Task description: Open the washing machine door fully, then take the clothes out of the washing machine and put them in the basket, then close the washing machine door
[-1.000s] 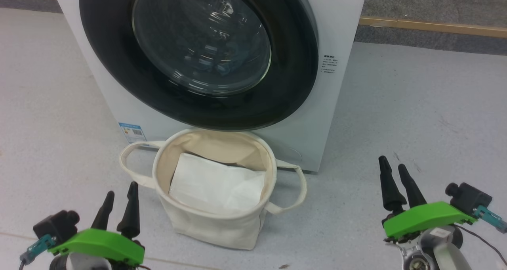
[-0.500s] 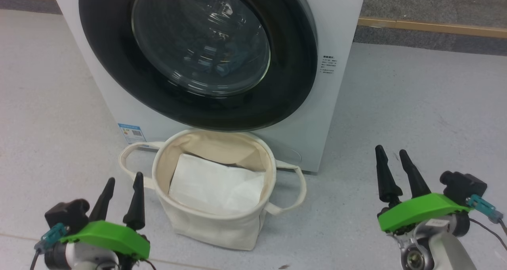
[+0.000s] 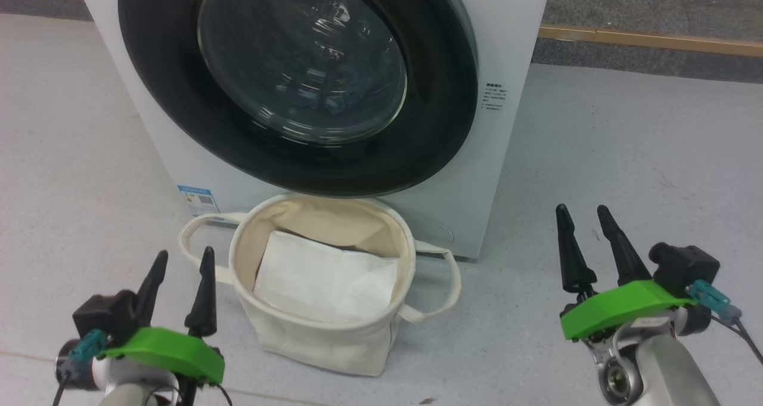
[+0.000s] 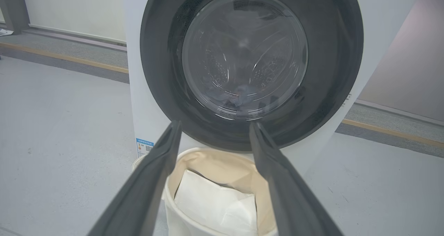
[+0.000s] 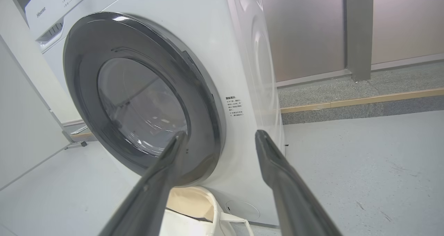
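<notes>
The white washing machine [image 3: 512, 36] stands ahead with its washing machine door [image 3: 155, 66] lying against the front. Through the glass, bluish clothes [image 3: 319, 99] show dimly in the drum, also seen in the left wrist view as clothes [image 4: 239, 97]. The cream basket [image 3: 310, 340] sits on the floor right below the door. My left gripper [image 3: 184, 253] is open, low, just left of the basket. My right gripper [image 3: 581, 209] is open over bare floor, right of the machine's front corner. In the wrist views the left gripper [image 4: 215, 124] and right gripper [image 5: 221, 133] hold nothing.
A folded white sheet [image 3: 325, 281] lies inside the basket. A blue sticker [image 3: 199, 198] marks the washer's lower left corner. A wooden strip [image 3: 656, 39] runs along the floor behind. Grey floor [image 3: 626, 155] spreads to the right of the machine.
Both grippers have moved forward toward the washer. Both stay open. Washer, door and basket have not moved.
</notes>
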